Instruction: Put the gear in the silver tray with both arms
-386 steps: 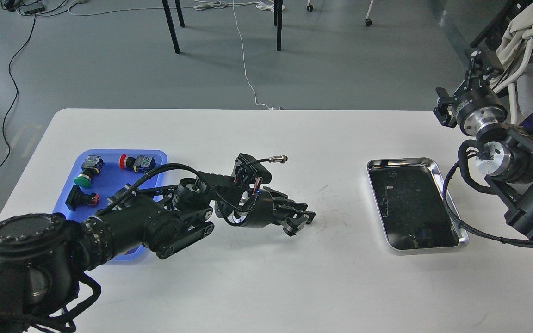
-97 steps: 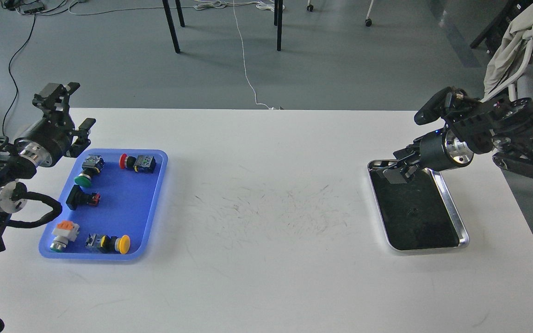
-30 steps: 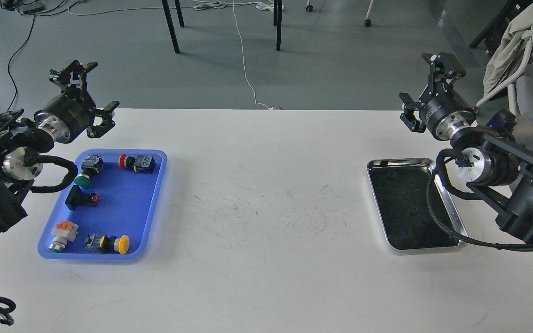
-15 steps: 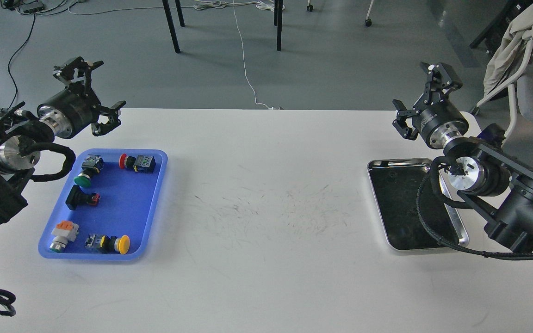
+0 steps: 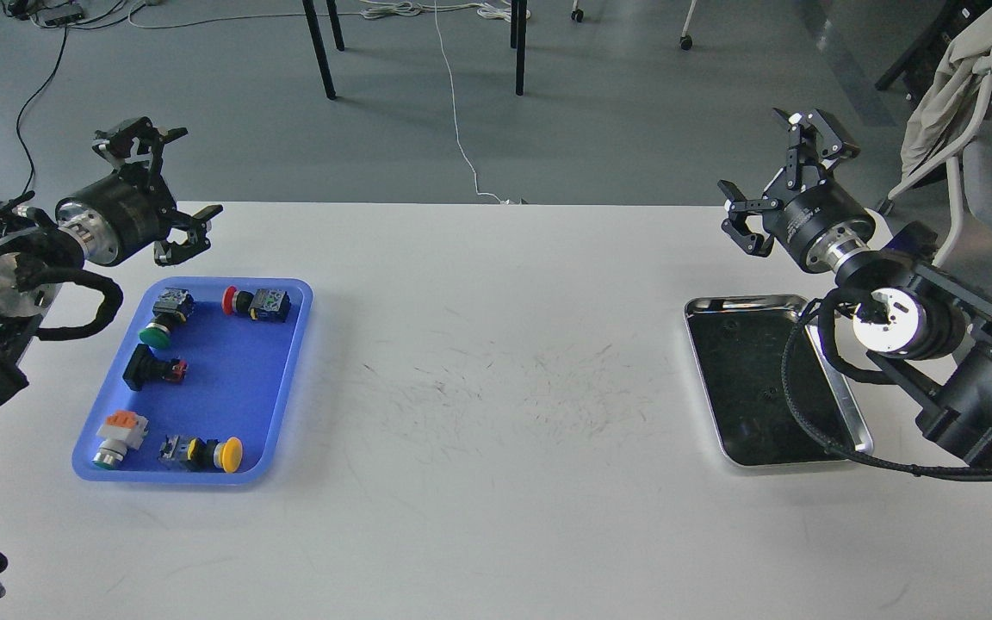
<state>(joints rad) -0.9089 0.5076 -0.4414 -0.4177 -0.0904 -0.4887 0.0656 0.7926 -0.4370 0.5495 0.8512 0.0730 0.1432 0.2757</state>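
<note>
The silver tray (image 5: pixel 741 300) lies on the white table at the right. Its dark bottom shows only small reflections, and I cannot make out a part in it. My right gripper (image 5: pixel 773 172) is open and empty, raised above the table's far edge beyond the tray's far end. My right arm and its cable cross the tray's right rim. My left gripper (image 5: pixel 169 179) is open and empty, raised beyond the far left corner of the blue tray (image 5: pixel 225 379). That tray holds several button switches: green (image 5: pixel 154 334), red (image 5: pixel 242 301) and yellow (image 5: pixel 216 454).
The white table (image 5: pixel 496 387) has scuff marks in its middle. A chair with a pale cloth (image 5: pixel 970 69) stands off the right side. Table legs (image 5: pixel 318 47) and cables are on the floor behind.
The right gripper, low over the silver tray's far end 3.2 s ago, has lifted and now points away. In the last half second both grippers shifted slightly left and stayed open.
</note>
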